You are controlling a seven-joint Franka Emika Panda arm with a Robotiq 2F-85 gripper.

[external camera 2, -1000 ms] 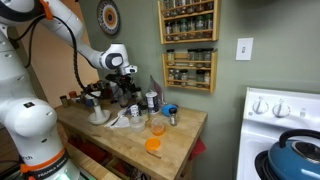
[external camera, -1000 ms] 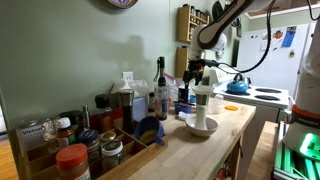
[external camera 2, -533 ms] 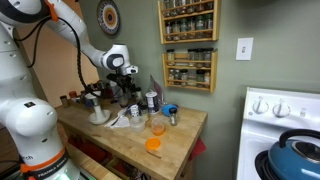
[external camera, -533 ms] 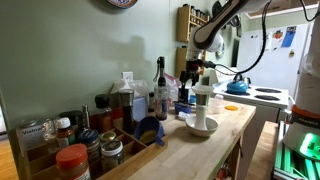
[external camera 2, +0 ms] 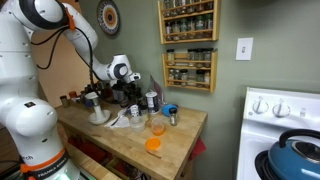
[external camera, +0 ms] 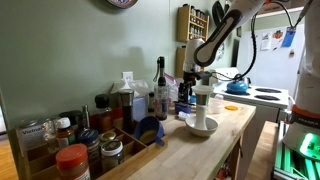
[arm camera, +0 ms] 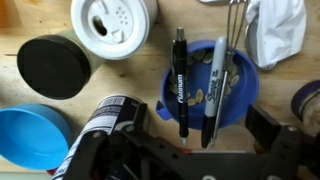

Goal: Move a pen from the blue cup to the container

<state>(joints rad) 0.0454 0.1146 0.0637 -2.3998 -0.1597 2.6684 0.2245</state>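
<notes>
In the wrist view I look straight down into the blue cup (arm camera: 243, 96). It holds a black pen (arm camera: 181, 75) and a dark marker (arm camera: 215, 85), both leaning toward me. My gripper (arm camera: 186, 148) is open, hovering just above the cup with one finger at each side and touching neither pen. In an exterior view the gripper (external camera: 190, 76) hangs over the blue cup (external camera: 183, 102), just behind the white container (external camera: 203, 110). The container also shows in an exterior view (external camera 2: 98, 110), with the gripper (external camera 2: 127, 88) beside it.
Close round the cup are a white shaker lid (arm camera: 112, 25), a black lid (arm camera: 53, 67), a dark can (arm camera: 116, 114), a blue vessel (arm camera: 30, 140) and a white cloth (arm camera: 275, 30). A dark bottle (external camera: 160, 85) and spice jars (external camera: 72, 150) stand along the wall. A blue kettle (external camera: 237, 86) sits on the stove.
My arm has come down, bringing the open gripper lower over the blue cup. The pens, cup and container have not moved.
</notes>
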